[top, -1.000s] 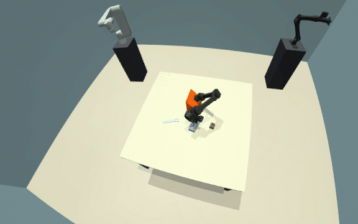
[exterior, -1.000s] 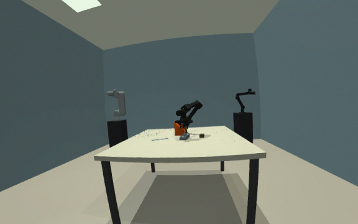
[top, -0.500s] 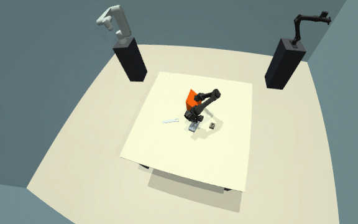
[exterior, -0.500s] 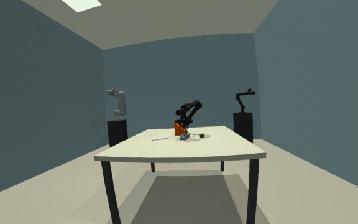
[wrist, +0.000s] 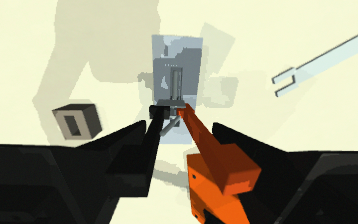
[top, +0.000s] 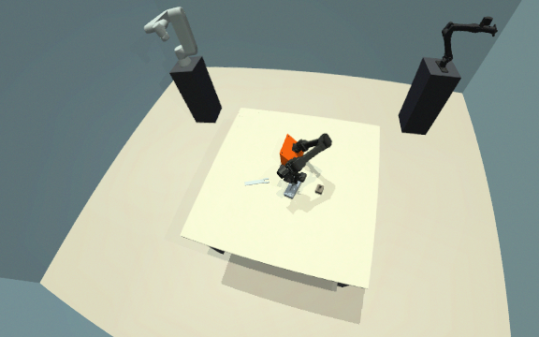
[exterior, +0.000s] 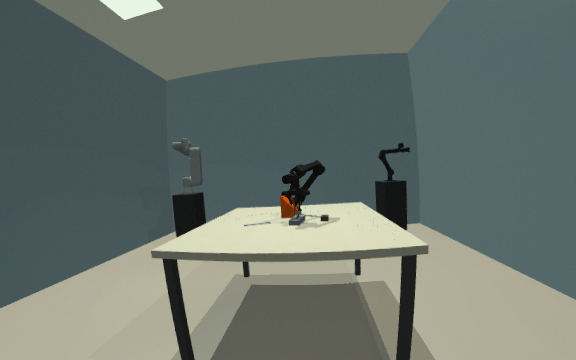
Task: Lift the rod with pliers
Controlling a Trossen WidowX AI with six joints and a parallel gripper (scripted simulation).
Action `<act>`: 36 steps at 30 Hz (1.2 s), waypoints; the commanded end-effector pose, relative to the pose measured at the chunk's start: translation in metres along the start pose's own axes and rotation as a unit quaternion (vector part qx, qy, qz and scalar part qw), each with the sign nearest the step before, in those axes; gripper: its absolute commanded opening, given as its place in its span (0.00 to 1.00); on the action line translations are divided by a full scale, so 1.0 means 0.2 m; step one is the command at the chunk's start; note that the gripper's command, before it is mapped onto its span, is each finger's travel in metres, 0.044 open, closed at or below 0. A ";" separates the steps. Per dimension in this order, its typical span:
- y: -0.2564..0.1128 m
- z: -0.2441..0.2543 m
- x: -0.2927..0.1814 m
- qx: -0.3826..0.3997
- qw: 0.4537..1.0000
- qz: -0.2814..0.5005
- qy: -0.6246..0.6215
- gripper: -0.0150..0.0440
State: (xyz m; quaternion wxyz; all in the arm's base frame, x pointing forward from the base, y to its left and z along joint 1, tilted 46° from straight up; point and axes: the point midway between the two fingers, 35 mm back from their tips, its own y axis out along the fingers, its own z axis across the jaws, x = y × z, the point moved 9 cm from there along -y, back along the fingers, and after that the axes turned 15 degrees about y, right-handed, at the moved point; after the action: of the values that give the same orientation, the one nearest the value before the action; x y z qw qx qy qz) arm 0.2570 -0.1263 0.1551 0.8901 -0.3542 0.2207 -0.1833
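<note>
You've got the off-white table (top: 232, 211) (exterior: 288, 245) under everything, w/ a flat-sided orange block (top: 289, 151) (exterior: 286, 206) (wrist: 212, 192) behind the gripper (top: 293, 178) (exterior: 298, 204) (wrist: 178, 124). Your gripper's fairly wide, approx. three-quarters, w/ the thin grey rod between its fingers. The pale fork-ended bar (wrist: 340, 54) (top: 256, 182) (exterior: 257, 224) lies well off the gripper's right in the wrist view. The smooth blue-grey channel block (top: 290, 191) (exterior: 296, 220) (wrist: 187, 65) sits below/ahead; the rod (wrist: 176, 84) looks to be in its slot. The slotted grey holster (top: 319, 189) (exterior: 324, 218) (wrist: 91, 117) is off left. Rod's prob. light, stiff, slick: bite mid-length, jaws square. Handles look rigid, blocky-ended; squeeze evenly near the ends, else the pliers may twist.
</note>
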 end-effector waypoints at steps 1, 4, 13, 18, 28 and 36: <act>-0.03 0.00 0.01 -0.001 1.000 -0.004 -0.001 0.79; -0.04 0.00 0.01 -0.001 1.000 -0.004 -0.001 0.79; -0.08 0.00 0.00 -0.001 1.000 -0.004 -0.001 0.79; -0.10 -0.01 0.00 -0.001 1.000 -0.004 -0.001 0.79; -0.12 -0.01 0.01 0.003 1.000 -0.006 -0.002 0.79; -0.13 -0.01 0.01 0.003 1.000 -0.007 -0.002 0.79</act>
State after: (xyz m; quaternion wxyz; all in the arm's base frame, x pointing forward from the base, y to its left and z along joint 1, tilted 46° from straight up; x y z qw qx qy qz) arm 0.2531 -0.1431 0.1688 0.8906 -0.3519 0.2196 -0.1864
